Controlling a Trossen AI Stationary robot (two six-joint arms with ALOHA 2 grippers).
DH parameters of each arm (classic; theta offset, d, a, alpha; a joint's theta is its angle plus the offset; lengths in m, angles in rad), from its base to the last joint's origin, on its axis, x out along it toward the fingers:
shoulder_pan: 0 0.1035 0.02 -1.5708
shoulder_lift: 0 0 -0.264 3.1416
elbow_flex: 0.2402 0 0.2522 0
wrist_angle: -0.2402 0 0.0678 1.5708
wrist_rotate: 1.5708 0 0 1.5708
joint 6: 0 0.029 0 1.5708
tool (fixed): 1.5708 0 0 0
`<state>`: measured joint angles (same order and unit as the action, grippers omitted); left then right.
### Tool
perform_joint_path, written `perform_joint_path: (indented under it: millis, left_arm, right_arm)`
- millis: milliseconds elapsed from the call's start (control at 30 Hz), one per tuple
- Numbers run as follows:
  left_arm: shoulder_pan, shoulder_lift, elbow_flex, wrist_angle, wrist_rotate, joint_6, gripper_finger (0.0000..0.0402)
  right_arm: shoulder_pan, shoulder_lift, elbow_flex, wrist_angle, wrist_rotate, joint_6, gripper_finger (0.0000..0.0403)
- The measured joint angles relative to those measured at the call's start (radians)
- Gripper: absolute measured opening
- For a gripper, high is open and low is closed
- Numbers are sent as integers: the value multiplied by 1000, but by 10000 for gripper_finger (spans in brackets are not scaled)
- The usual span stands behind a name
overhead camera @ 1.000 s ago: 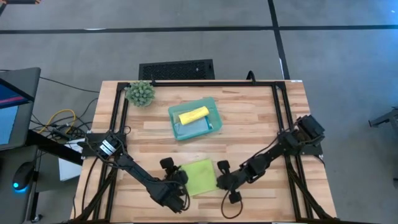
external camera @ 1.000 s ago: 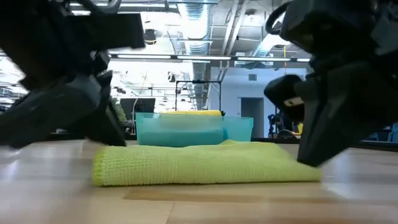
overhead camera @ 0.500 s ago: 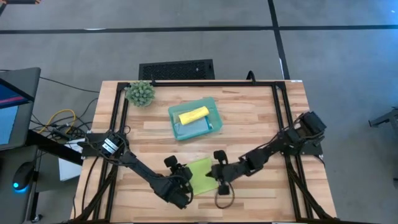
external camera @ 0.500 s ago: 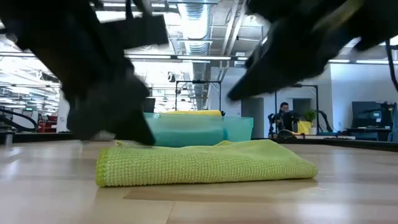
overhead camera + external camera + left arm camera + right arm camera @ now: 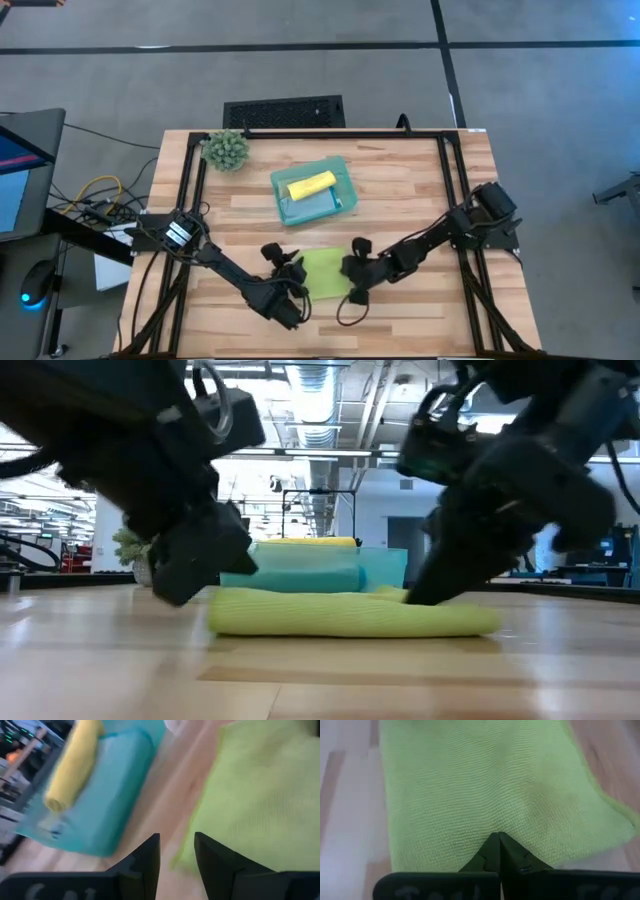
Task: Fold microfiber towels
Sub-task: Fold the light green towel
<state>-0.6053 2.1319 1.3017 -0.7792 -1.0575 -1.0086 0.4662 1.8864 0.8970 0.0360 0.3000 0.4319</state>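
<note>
Near the lower centre of the high view, a folded lime towel [image 5: 323, 272] was laid flat on the table [image 5: 420, 190], between the two grippers. The left gripper [image 5: 291, 275] was positioned at the towel's left edge; its fingers [image 5: 145, 860] were held slightly apart, with nothing seen between them. The right gripper [image 5: 352, 276] was positioned at the towel's right edge; its fingers [image 5: 492, 852] were pressed together, tips resting on the cloth, and whether fabric was pinched could not be told. Above the towel in the high view, a teal tray [image 5: 340, 166] was placed, and a rolled yellow towel [image 5: 311, 184] was held in it. At the table's upper left, a plant ball [image 5: 226, 150] was seen.
</note>
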Motion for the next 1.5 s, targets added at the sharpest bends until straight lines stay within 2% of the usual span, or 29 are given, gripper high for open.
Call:
perform_joint_path:
  millis: [100,233,333,467,600,800,933,1033,1100,1233,1367,1500]
  left_arm:
    - [-7,0,45,-47,-40,-18,114]
    - [-18,0,96,-10,-30,51,114]
    - [-3,-2,97,126,89,187,114]
    - [27,-2,62,358,307,411,114]
    - [28,-2,29,485,405,534,114]
    - [4,-3,23,459,358,560,114]
    - [-16,-3,45,449,341,579,114]
    - [-30,-3,88,449,246,579,114]
    - [-33,-3,106,448,197,539,114]
    - [14,-3,105,446,242,437,114]
    - [72,-3,43,442,244,354,114]
    - [102,-3,-10,458,310,309,114]
  right_arm:
    - [28,-57,-6,-103,12,47,13]
    - [68,-154,-4,-108,152,44,13]
    - [61,-174,-2,-95,230,35,14]
    - [21,-116,-2,-92,244,34,13]
    - [-24,-15,-4,-98,244,44,13]
    - [-52,21,1,-104,267,57,12]
    - [-21,-49,-7,-150,269,57,11]
    - [11,-117,-3,-150,281,44,15]
    - [31,-135,-4,-152,258,6,18]
    - [60,-147,-5,-147,200,-21,18]
    - [70,-126,-2,-140,74,-23,14]
    - [70,-84,-2,-138,-52,-66,16]
